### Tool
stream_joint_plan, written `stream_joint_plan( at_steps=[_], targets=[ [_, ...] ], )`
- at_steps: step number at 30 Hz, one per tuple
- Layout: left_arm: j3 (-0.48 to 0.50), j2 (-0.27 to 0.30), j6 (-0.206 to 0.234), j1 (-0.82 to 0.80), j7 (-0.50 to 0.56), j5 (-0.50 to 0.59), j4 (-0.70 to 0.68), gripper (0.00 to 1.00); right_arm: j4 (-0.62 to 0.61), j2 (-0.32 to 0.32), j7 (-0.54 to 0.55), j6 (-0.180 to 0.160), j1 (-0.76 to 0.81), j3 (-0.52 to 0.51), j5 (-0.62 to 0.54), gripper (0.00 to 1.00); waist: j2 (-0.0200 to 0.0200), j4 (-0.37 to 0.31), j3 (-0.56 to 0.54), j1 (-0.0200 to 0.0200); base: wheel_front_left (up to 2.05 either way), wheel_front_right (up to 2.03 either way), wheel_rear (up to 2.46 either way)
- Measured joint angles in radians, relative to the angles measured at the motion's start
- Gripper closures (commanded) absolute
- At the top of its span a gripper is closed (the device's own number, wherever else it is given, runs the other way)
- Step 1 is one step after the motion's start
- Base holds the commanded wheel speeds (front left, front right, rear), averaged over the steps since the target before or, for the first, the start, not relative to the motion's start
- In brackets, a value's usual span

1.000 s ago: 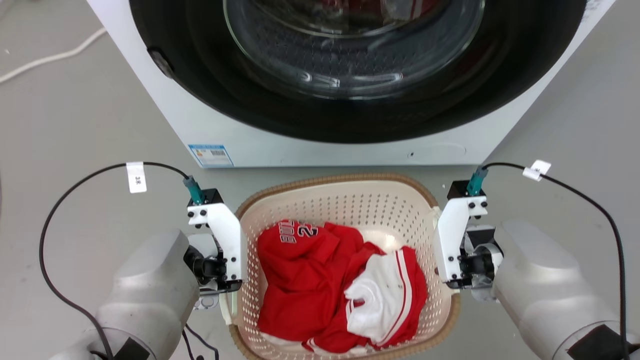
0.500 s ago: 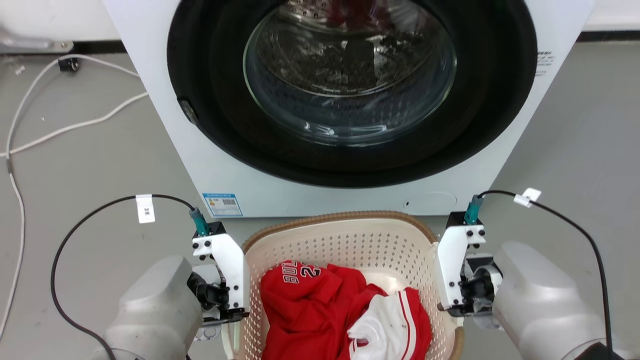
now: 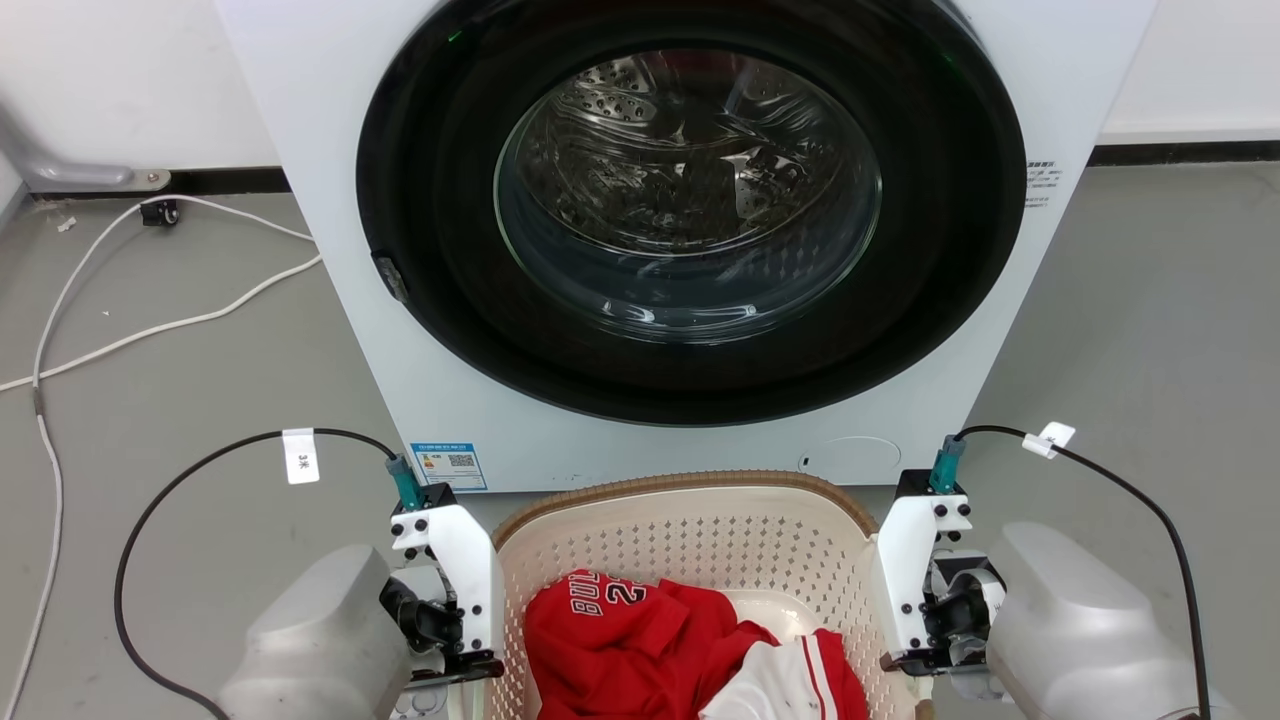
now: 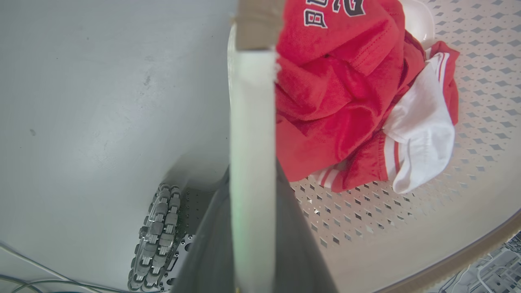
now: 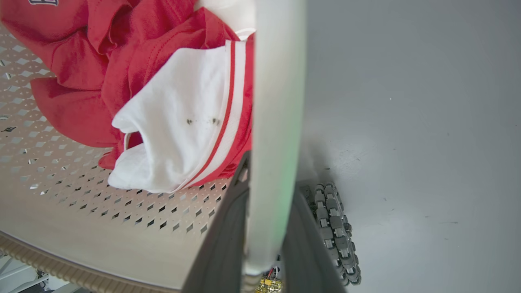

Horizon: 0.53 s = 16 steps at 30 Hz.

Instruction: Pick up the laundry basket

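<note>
**Lift level, both sides together**

Nearest us, the left gripper point(image 4: 252, 173) has its two dark fingers pressed on either side of the white left handle point(image 4: 252, 101). The right gripper point(image 5: 272, 175) is clamped the same way on the right handle point(image 5: 279, 81). Each hold is on a thin strip of plastic. We judge the lift goes well only if both arms rise at one pace and hold their spacing. Pulling apart or squeezing inward could bend a handle or let it slide through the fingers.

Between the arms is the laundry basket point(image 3: 690, 520), over the grey floor point(image 3: 150, 400). We cannot tell whether its base is clear of the floor. A red garment point(image 3: 620, 640) and a white garment point(image 5: 183, 122) lie loose around the middle of the basket. We take the load as light and fairly centred, so it should tip the basket little.

Beyond, the basket's brown far rim point(image 3: 690, 483) lies close to the lower front edge of the washing machine point(image 3: 300, 150). We therefore raise straight up or draw slightly back, never forward.
</note>
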Motion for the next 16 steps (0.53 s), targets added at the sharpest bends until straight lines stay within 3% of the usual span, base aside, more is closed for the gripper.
stream_joint_plan(
  at_steps=[16],
  targets=[
    [-0.003, -0.006, 0.000, 0.005, 0.000, -0.008, 0.010, 1.00, 0.005, 0.000, -0.013, 0.000, 0.000, 0.023, 0.017, 1.00, 0.0000, -0.002, -0.015, 0.0001, 0.00, 0.00, 0.00]
  ],
)
